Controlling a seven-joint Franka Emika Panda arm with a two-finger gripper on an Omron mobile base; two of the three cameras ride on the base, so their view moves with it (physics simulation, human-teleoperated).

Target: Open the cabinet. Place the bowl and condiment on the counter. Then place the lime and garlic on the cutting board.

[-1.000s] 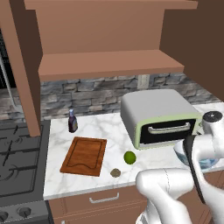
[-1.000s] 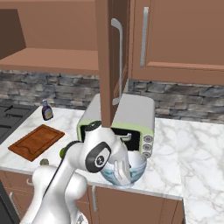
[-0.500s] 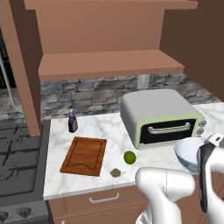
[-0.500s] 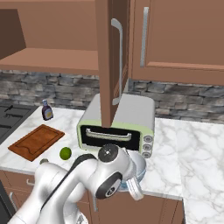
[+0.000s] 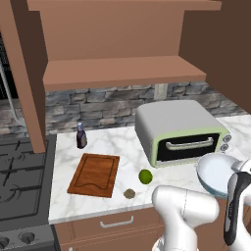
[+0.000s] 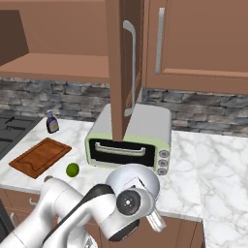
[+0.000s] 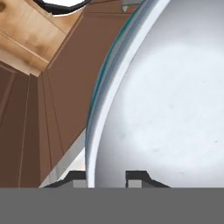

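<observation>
My gripper [image 7: 107, 177] is shut on the rim of the white bowl [image 5: 215, 172], which hangs tilted at the counter's [image 5: 128, 156] front right edge, in front of the toaster oven. The bowl's pale inside [image 7: 175, 100] takes up most of the hand view. The cabinet [image 5: 122, 73] stands open, its shelf bare, with both doors [image 6: 121, 63] swung out. The dark condiment bottle [image 5: 81, 136] stands on the marble by the back wall. In front of it lies the cutting board [image 5: 94, 174], nothing on it. The lime [image 5: 145, 176] and garlic [image 5: 129, 193] lie on the counter right of the board.
A grey and green toaster oven [image 5: 181, 130] fills the counter's right middle. A black stove [image 5: 19, 181] borders the counter on the left. A drawer with a horizontal handle [image 5: 116, 224] sits below the front edge. Bare marble [image 6: 213, 164] stretches right of the oven.
My hand has turned and sunk lower at the counter's front right, the bowl still in it. The bowl itself has tilted. Bottle, board, lime and garlic stayed put.
</observation>
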